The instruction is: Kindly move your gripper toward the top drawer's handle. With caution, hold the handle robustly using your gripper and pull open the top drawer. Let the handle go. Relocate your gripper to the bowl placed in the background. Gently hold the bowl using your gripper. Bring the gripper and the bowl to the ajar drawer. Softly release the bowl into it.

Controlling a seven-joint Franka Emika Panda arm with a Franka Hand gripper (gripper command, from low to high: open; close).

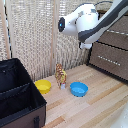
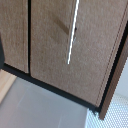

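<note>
While top drawer (image 2: 60, 45) sits shut | bowl (image 1: 43, 86) empty (yellow) | jaws: cannot tell

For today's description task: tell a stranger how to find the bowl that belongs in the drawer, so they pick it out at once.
Start at the big black fabric box on the wooden table top at the exterior view's left. Just beside it sits the yellow bowl, small and round, with a toy giraffe next to it. Its neighbour beyond the giraffe is a like-sized blue bowl; colour alone tells them apart.
</note>
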